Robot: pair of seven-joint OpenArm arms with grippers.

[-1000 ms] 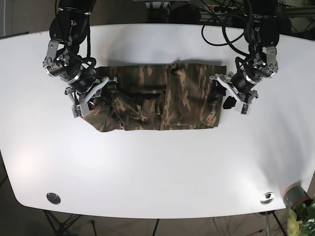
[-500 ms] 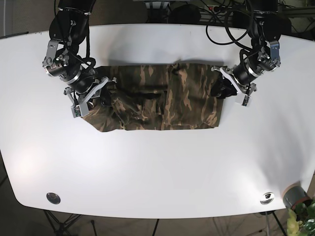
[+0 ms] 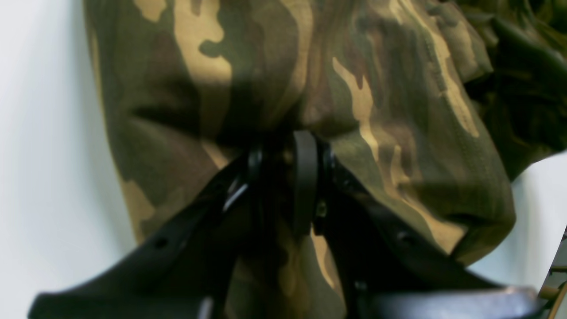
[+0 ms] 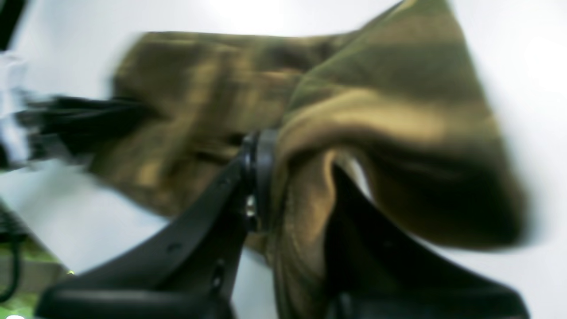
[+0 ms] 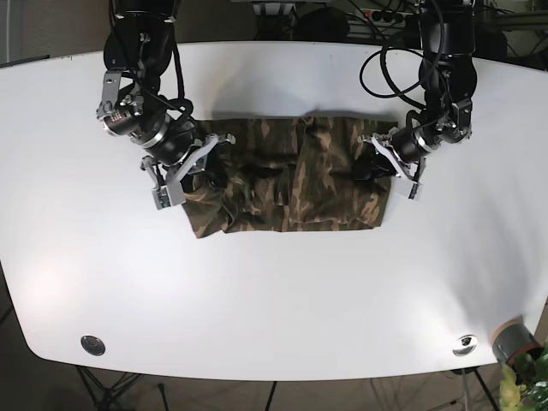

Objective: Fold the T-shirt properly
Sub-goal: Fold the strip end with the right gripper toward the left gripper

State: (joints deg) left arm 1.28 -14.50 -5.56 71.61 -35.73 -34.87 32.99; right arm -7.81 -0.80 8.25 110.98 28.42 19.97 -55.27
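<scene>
The camouflage T-shirt (image 5: 287, 175) lies bunched across the middle of the white table (image 5: 274, 291). My left gripper (image 5: 375, 167) is shut on the shirt's right edge; in the left wrist view the black fingers (image 3: 305, 177) pinch the cloth (image 3: 376, 110). My right gripper (image 5: 199, 171) is shut on the shirt's left edge; in the right wrist view, which is blurred, the fingers (image 4: 261, 173) clamp a fold of cloth (image 4: 376, 133) lifted off the table.
The table's front edge carries two round metal fittings, one at the left (image 5: 92, 345) and one at the right (image 5: 465, 343). A grey cup (image 5: 512, 341) stands beyond the front right corner. Cables hang behind the table's back edge (image 5: 377, 17).
My right gripper has moved inward with the shirt's left edge in it. The shirt is narrower and more bunched than a second ago.
</scene>
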